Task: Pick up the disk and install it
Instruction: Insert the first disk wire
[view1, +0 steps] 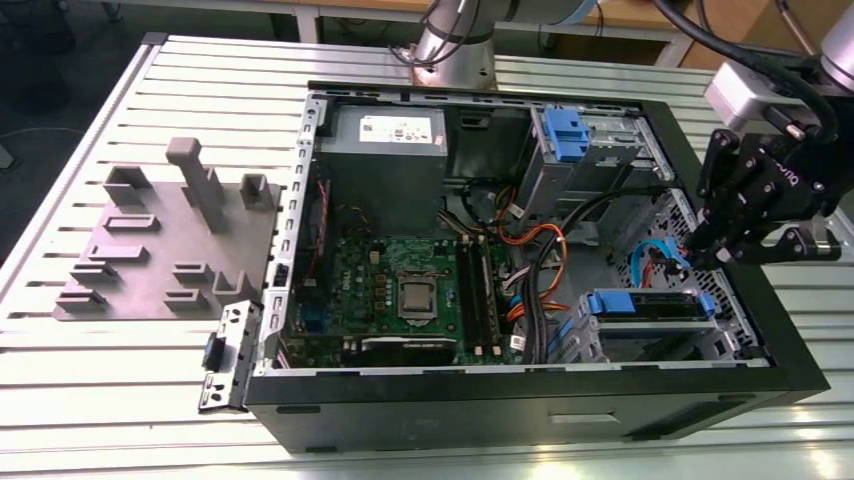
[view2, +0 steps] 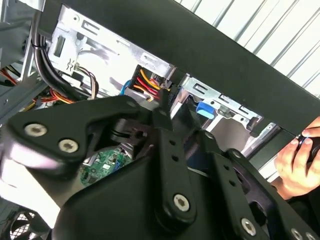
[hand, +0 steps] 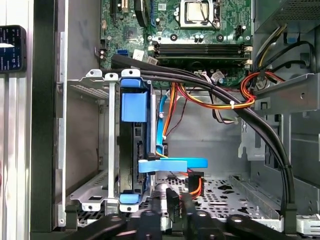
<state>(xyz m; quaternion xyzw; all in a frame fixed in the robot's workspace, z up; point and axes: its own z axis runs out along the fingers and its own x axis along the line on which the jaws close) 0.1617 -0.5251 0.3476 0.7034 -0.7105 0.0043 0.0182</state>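
Observation:
The disk (view1: 649, 304), a drive in a blue plastic carrier, sits in the lower drive cage at the front corner of the open computer case (view1: 534, 395). In the first wrist view the disk (hand: 131, 107) stands edge-on between the cage rails, its blue tab facing the camera. My black gripper (view1: 698, 250) hangs above the case's edge on the exterior view's right, just beyond the cage. In the first wrist view the gripper (hand: 180, 201) has its fingertips close together, with nothing between them, a short way from the disk.
A grey power supply (view1: 386, 131) and the motherboard (view1: 400, 290) take up the case's other half. Orange and black cables (hand: 210, 100) run past the cage. Another blue carrier (view1: 566, 134) sits in the upper bay. A grey fixture plate (view1: 160, 250) lies beside the case. A person's hand (view2: 299, 162) is near the case rim.

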